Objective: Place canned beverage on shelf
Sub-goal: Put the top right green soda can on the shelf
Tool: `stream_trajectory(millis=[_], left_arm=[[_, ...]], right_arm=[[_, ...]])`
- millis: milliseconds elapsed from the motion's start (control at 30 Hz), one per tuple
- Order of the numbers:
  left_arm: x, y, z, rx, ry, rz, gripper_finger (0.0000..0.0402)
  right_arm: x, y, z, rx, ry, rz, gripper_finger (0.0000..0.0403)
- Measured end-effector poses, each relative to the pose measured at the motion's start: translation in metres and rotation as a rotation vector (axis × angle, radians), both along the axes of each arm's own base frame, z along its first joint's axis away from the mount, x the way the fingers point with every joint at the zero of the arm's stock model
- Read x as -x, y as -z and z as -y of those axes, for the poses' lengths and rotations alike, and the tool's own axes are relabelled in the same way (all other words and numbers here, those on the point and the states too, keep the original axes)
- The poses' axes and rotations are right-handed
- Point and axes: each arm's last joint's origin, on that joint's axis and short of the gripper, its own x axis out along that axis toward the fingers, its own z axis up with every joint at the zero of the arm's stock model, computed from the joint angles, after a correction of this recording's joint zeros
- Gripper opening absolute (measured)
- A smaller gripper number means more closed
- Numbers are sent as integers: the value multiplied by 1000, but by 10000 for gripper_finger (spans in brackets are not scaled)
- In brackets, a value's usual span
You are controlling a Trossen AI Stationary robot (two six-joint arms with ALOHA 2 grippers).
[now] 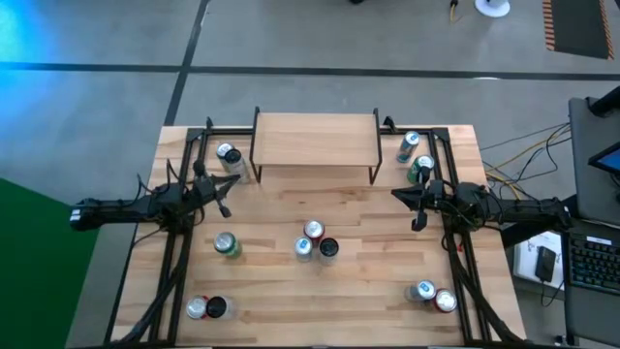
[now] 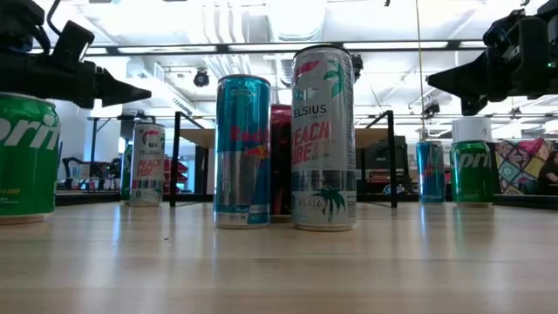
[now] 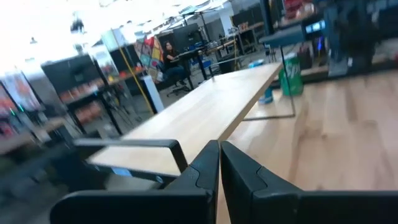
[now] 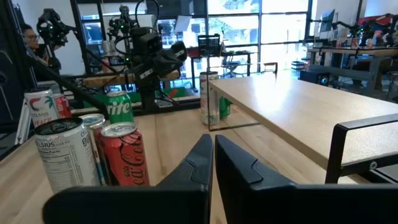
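The shelf (image 1: pixel 315 141), a light-wood board on thin black legs, stands at the table's far middle; it also shows in the right wrist view (image 4: pixel 298 106) and the left wrist view (image 3: pixel 205 112). Three cans (image 1: pixel 315 242) stand upright mid-table: a Celsius can (image 2: pixel 323 139), a blue can (image 2: pixel 242 150) and a red can (image 4: pixel 124 155). My left gripper (image 1: pixel 232 186) hovers shut at the shelf's left front corner, pointing level. My right gripper (image 1: pixel 395 193) hovers shut at its right front corner. Neither gripper holds anything.
A green can (image 1: pixel 227 244) stands left of the middle. Two cans stand by the shelf's left end and two cans (image 1: pixel 415 157) by its right end. Pairs of cans stand near left (image 1: pixel 205 308) and near right (image 1: pixel 434 296). A person (image 3: pixel 169 56) sits beyond the table.
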Motion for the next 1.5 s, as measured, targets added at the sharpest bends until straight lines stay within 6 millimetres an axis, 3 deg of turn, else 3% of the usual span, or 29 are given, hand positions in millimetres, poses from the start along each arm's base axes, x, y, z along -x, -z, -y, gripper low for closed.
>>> stream_trajectory(millis=[333,567,733,1100,1267,1500], left_arm=[[0,0,0,-21,0,-13,0],[0,-1,0,116,6,86,0],[0,-1,0,149,9,107,0],[-3,3,-1,233,-20,113,2],[-7,-5,-4,233,-39,160,45],[-18,-29,-10,239,-48,92,155]], right_arm=[[0,-2,0,13,3,18,9],[1,-7,1,-76,17,88,9],[2,-9,5,-167,178,139,9],[2,-1,8,-214,272,87,10],[-1,11,8,-319,298,-12,36],[-9,24,5,-428,286,-130,123]])
